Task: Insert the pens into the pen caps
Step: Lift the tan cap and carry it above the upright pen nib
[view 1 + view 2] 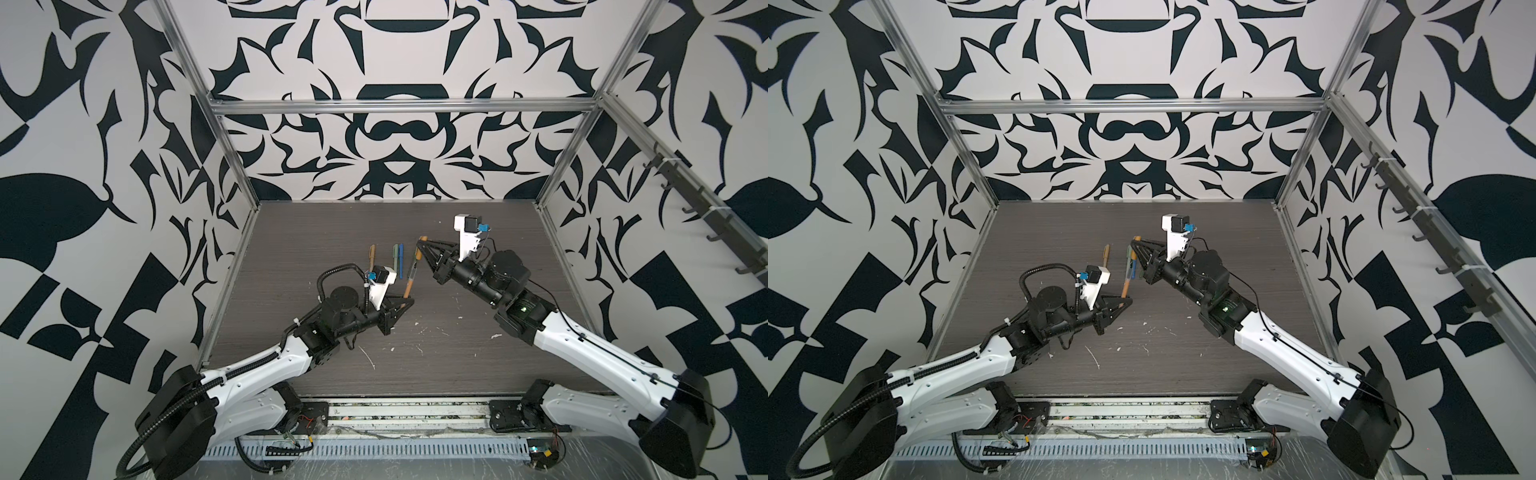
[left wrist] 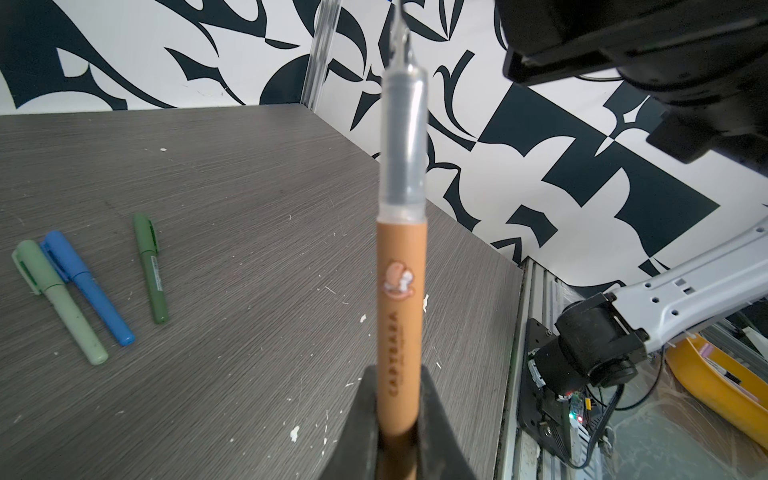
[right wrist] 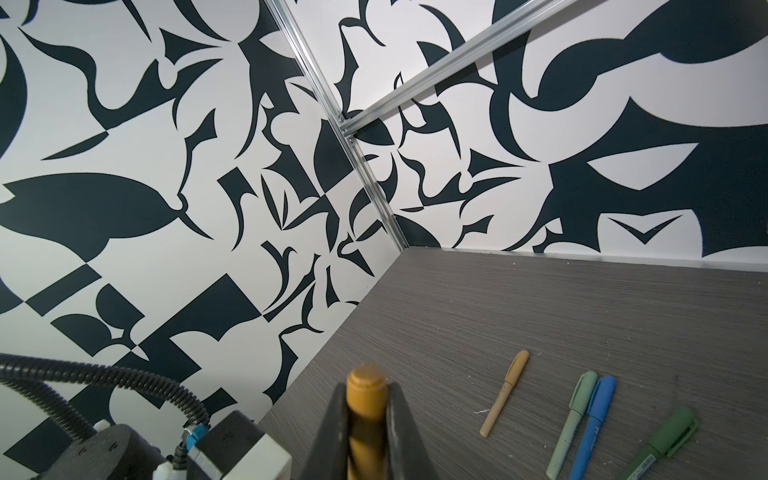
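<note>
Both pairs of jaws are clamped tight. The left gripper (image 2: 399, 386) pinches the lower barrel of the orange-brown pen (image 2: 401, 311), which has no cap on. Its clear grip section and bare dark tip stick out beyond the fingers and slant up and away toward the right arm. The right gripper (image 3: 367, 401) squeezes the orange-brown cap (image 3: 367, 386), with the cap's rounded closed end poking out past the fingertips. In both top views the two grippers face each other above the middle of the table (image 1: 457, 374), left gripper (image 1: 405, 305) nearer and right gripper (image 1: 422, 245) farther. The pen's tip comes close up under the cap, but I cannot tell whether they touch. Four other pens lie flat on the far part of the table, just beyond the left gripper, all with caps on. The tan pen (image 1: 371, 257) lies farthest left by itself. The pale green pen (image 2: 58, 301) and the blue pen (image 2: 87, 286) lie side by side, touching. The dark green pen (image 2: 150, 268) lies a little to their right, apart from them.
</note>
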